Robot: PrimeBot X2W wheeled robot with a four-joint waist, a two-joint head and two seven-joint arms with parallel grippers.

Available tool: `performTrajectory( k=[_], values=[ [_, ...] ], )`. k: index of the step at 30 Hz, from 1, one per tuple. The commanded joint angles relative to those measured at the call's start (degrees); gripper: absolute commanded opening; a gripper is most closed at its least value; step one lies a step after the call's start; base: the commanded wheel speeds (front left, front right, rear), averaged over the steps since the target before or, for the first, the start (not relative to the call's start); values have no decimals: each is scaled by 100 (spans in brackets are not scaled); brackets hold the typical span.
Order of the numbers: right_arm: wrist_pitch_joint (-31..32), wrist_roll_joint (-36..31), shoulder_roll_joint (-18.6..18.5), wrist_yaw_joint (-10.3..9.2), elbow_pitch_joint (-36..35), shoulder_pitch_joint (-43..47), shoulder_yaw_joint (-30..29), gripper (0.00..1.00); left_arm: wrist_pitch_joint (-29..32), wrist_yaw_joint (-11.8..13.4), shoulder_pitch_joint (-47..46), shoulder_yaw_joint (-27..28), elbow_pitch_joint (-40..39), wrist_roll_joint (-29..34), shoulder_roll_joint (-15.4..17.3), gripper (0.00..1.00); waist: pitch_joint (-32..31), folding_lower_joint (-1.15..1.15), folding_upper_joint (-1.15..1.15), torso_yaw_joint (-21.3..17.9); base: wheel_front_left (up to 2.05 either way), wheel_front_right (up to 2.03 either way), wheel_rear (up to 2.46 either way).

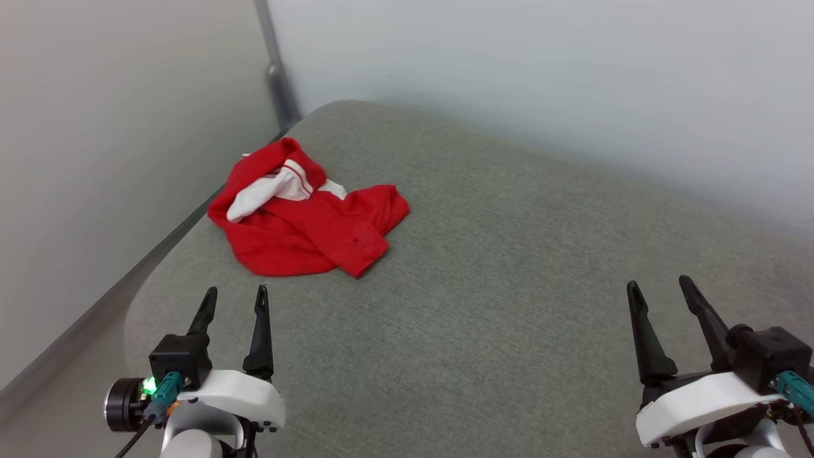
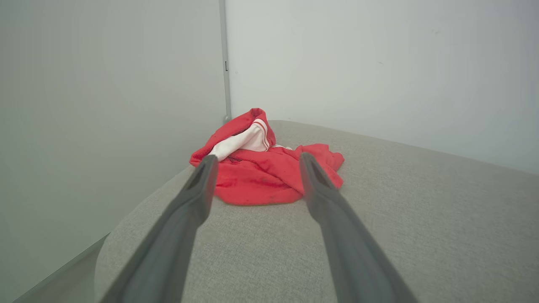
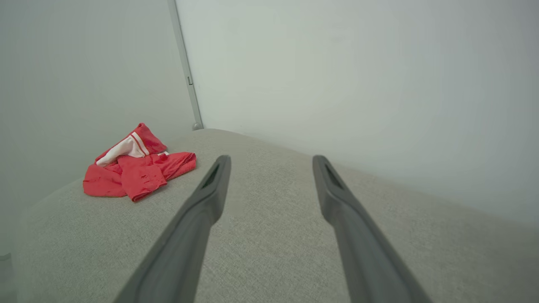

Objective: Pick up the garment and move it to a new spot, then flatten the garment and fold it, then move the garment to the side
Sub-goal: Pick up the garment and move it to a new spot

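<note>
Garment [image 1: 305,219] bunched, long axis far-left to near-right.

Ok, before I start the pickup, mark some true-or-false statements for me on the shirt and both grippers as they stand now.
1. The garment lies crumpled on the grey cushion. True.
2. The left gripper is shut on the garment. False: it is open and empty, short of the garment.
3. The garment lies nearer the left gripper than the right gripper. True.
4. The garment is spread flat. False: it is bunched in a heap.
5. The right gripper holds a fold of cloth. False: it is open and empty over bare cushion.
</note>
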Motion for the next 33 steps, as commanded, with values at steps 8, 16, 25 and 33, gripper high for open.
performTrajectory(
  k=[8,16,25,33],
  values=[
    [56,-106,4,-2,-103,-4,109,100,-15,29,-28,34,-65,-38,70,100,56,0,0,260,0,0,0],
    [155,-183,4,-2,-222,-118,174,100,-12,27,-208,30,-62,-45,137,100,240,0,0,244,0,0,0],
    [408,-352,-82,-2,-537,-511,268,100,172,-299,-1350,-7,81,-202,306,100,1008,0,0,-133,0,0,0],
    [649,-398,-286,-2,-863,-941,409,100,1158,-581,-2930,101,798,-525,723,100,1918,0,0,-652,0,0,0]
  ],
)
